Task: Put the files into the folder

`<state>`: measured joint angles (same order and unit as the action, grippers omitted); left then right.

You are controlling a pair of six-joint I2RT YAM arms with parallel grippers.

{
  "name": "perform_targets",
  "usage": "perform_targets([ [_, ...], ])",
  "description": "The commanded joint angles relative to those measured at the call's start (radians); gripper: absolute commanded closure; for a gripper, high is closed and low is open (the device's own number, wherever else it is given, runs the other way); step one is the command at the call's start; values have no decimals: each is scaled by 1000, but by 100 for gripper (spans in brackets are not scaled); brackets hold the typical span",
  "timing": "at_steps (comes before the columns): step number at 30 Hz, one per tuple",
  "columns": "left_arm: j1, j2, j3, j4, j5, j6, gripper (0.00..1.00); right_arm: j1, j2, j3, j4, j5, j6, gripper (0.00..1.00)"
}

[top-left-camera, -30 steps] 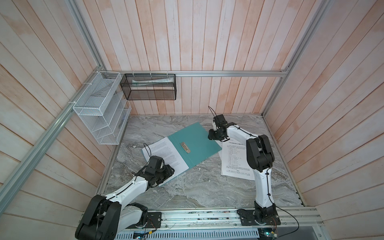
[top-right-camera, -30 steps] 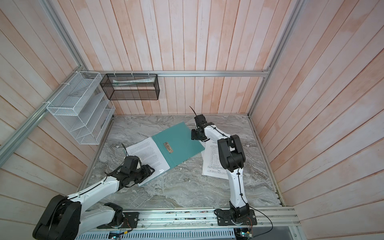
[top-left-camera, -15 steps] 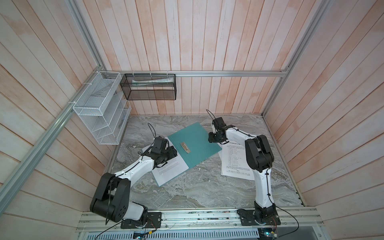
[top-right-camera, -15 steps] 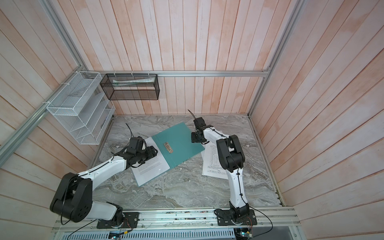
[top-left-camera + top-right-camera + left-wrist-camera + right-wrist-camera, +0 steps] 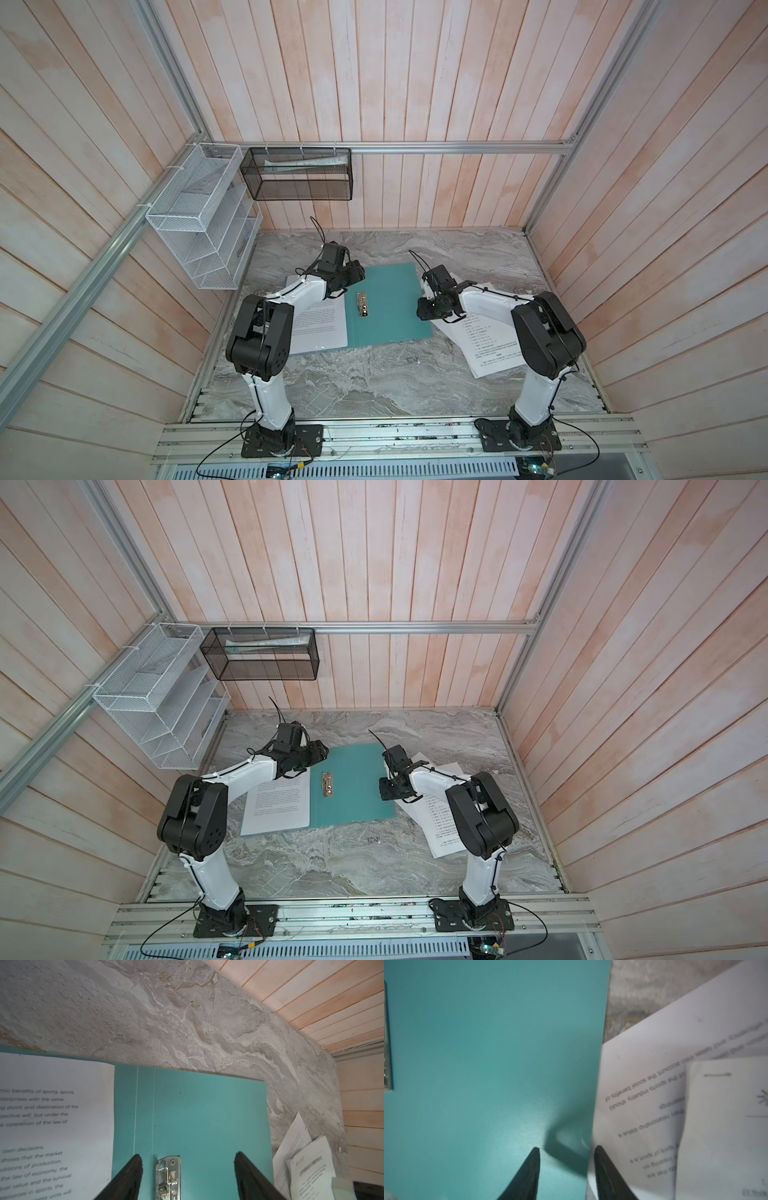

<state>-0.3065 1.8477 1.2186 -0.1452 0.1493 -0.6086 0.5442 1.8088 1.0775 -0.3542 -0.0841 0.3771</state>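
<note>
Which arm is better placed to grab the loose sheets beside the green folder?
Probably right: the right hand is at the folder edge beside the loose sheets; the left hand is over the metal clip.

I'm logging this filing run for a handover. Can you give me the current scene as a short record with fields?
folder: teal, open flat on the marble table
metal clip: inside, beside the spine
printed sheet: lies on the folder's left half
loose sheets: overlapping pile on the table, right of the folder
left gripper: open, over the spine near the clip
right gripper: open, at the folder's right edge, beside a sheet's raised edge
wall storage: white wire rack, black mesh basket
</note>
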Motion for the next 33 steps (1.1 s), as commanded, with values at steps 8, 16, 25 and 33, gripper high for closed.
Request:
perform_targets([
  [8,-3,-196,-153,-75,-63,47,30,14,-17,180,51,-175,76,71],
  [16,88,-448,-457,-29,27,7,37,132,235,462,87,-316,151,80],
  [25,87,-581,-732,82,62,-123,42,215,444,692,-21,-336,152,83],
  [33,88,-593,-839,127,78,-187,45,241,482,724,-64,-291,146,83],
])
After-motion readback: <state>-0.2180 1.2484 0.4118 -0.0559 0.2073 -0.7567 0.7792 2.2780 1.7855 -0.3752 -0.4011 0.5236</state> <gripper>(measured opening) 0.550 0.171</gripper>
